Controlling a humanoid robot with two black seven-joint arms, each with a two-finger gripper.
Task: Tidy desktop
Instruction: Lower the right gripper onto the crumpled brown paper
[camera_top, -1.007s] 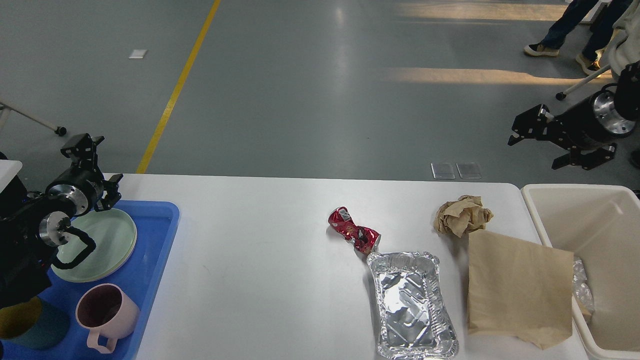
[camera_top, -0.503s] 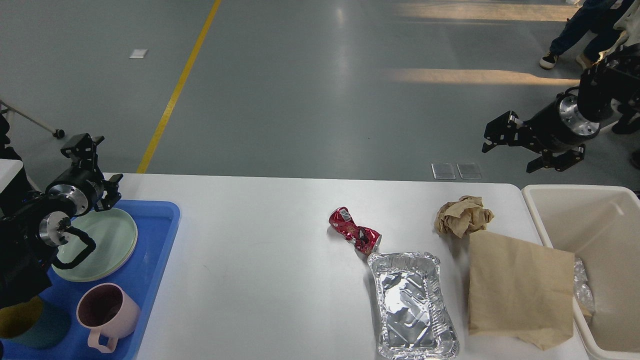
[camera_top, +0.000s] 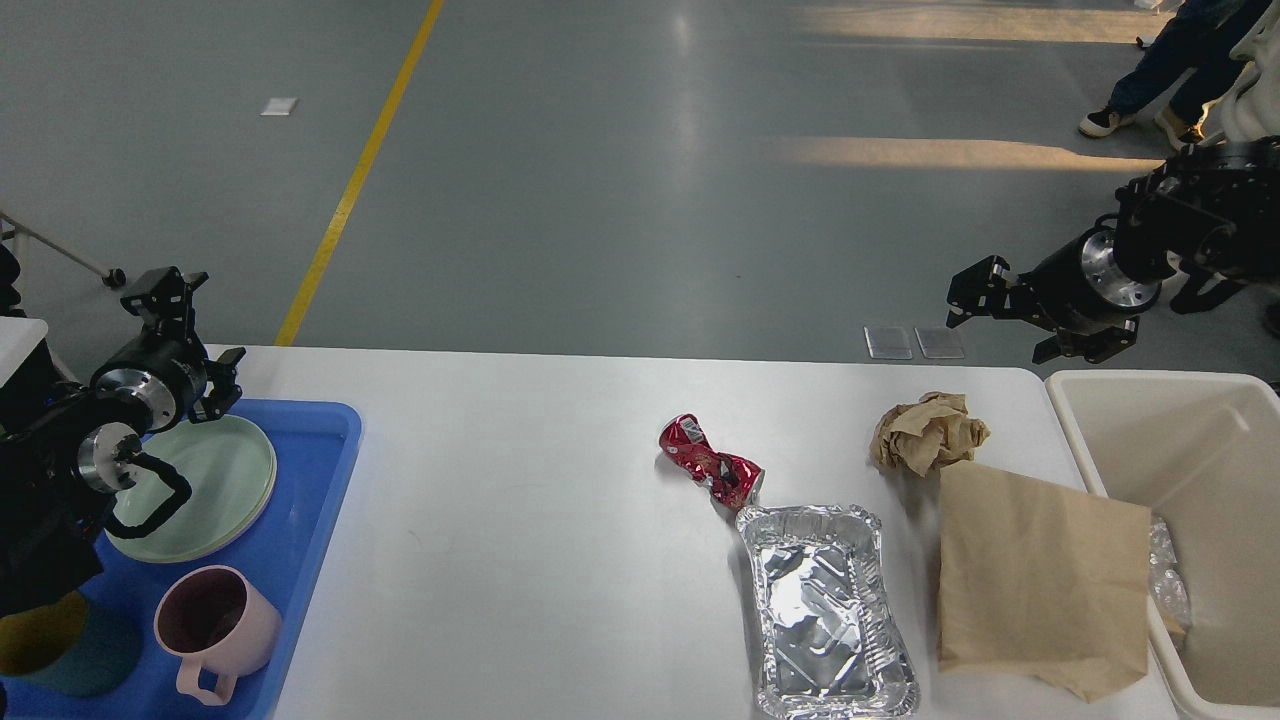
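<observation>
The desktop is a wide white tabletop. On its right half lie a crushed red can, an empty foil tray, a crumpled brown paper ball and a flat brown paper bag. The bag's edge rests on the cream bin's rim. My right gripper hangs over the floor beyond the table's far edge, above and right of the paper ball. Its fingers are apart and hold nothing. My left gripper is raised over the far corner of the blue tray. It looks dark and end-on.
A blue tray at the left edge holds a pale green plate, a pink mug and a teal cup. A cream bin at the right holds clear plastic. A person's legs stand at the far right.
My right arm has swung left and a little down, from beyond the bin to past the table's far edge. The left arm and the table's objects have not moved.
</observation>
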